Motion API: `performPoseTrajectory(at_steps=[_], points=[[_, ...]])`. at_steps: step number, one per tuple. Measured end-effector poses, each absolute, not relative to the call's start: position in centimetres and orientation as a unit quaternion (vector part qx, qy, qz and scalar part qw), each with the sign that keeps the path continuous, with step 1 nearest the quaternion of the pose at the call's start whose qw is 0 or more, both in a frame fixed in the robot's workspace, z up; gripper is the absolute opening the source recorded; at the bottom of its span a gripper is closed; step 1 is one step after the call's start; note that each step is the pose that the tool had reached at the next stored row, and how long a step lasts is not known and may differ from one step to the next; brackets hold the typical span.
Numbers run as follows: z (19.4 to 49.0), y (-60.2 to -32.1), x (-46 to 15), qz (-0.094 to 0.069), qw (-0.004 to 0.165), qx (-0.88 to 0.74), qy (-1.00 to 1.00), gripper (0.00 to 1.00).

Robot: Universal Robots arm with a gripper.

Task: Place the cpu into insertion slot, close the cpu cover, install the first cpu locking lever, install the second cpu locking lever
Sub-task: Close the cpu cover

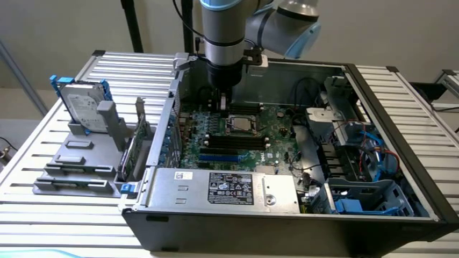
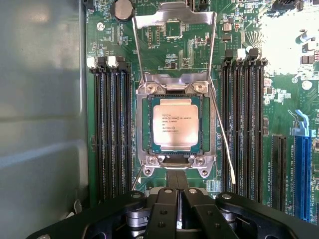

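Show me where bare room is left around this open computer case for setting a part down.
Bare slats of the ribbed metal table lie at the exterior view's right of the black computer case, and between the grey holder tray and the camera. Inside the case it is crowded: green circuit board, cables, blue drive cage.

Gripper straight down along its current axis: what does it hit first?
Probably the metal rim of the insertion slot, at the edge nearest the shut gripper, or the green board just beside it, not the cpu seated in the middle. Depth is hard to judge.
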State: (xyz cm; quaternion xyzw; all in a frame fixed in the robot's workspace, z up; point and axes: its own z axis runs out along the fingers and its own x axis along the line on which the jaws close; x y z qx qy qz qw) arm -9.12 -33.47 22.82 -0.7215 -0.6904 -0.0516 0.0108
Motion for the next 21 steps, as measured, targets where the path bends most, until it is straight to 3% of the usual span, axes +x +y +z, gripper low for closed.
performPoseTrajectory(at_steps=[8, 21], points=[[23.3, -33.7, -6.1, -0.048, 0.016, -0.722, -0.690, 0.11], [26.7, -34.2, -0.2, -0.044, 0.026, -0.722, -0.690, 0.11]])
